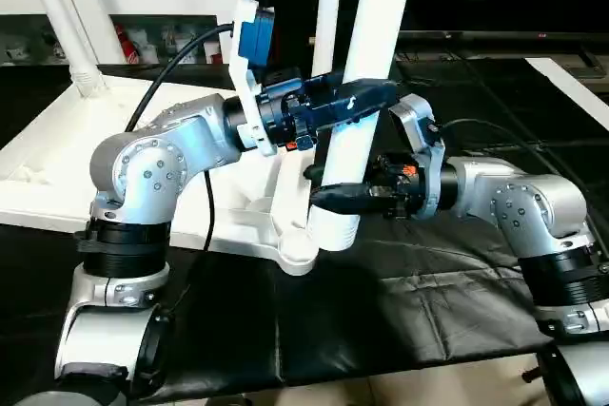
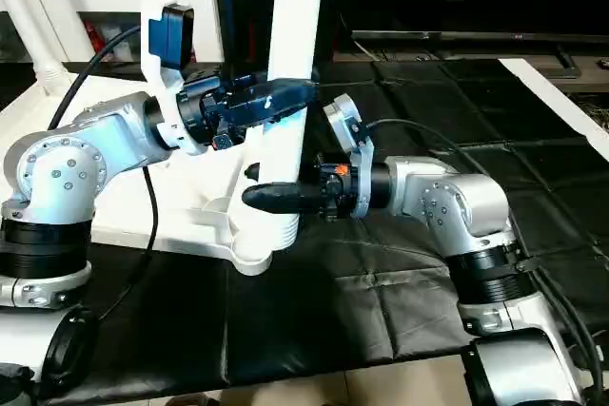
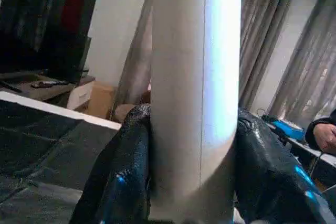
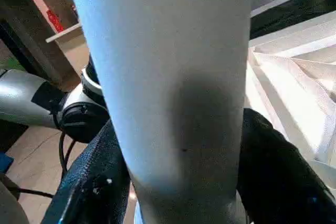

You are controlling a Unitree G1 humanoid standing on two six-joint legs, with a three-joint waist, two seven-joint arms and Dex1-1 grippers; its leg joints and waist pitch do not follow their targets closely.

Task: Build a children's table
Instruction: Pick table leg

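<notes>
The table leg [image 1: 366, 73] and table top [image 1: 114, 154] look like smooth white plastic with a slight sheen. The forearms [image 1: 157, 164] are silver metal. The black floor sheet [image 1: 381, 311] is wrinkled and slightly shiny.

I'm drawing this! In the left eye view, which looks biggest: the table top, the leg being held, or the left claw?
1. Table top: biggest, then the held leg.
2. Left claw: smallest.
</notes>
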